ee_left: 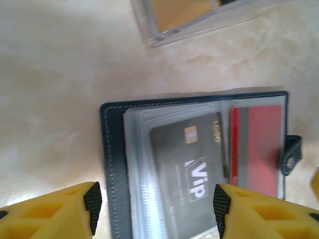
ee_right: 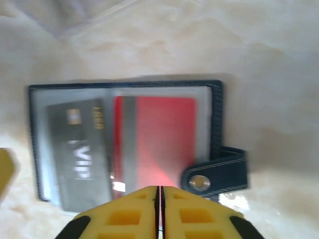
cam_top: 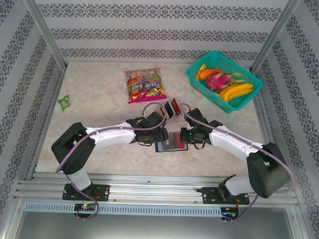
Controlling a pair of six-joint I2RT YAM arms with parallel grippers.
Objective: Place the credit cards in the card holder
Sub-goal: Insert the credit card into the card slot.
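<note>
Two cards look to be in the card holder (cam_top: 172, 142) so far: a black card (ee_left: 192, 164) marked VIP on the left page of clear sleeves, and a red card (ee_left: 256, 149) on the right page. The holder lies open and flat on the table (cam_top: 97, 112), between the two arms and near its front edge. The red one sits square in its sleeve. The black one is tilted, and from the right wrist its lower corner seems to poke past the holder's edge, so I'd say it isn't fully seated. The left gripper (ee_left: 155, 204) hangs over the left page, jaws spread and holding nothing. The right gripper (ee_right: 159, 199) has its jaws pressed together, empty, over the lower edge of the red card and beside the clasp tab (ee_right: 214, 172). Just beyond the holder, the remaining cards (cam_top: 172, 108), one dark and one red, stand upright near the snack bag (cam_top: 144, 85). A clear case (ee_left: 164, 35) there shows something tan-gold inside. My guess is the job is about half done.
</note>
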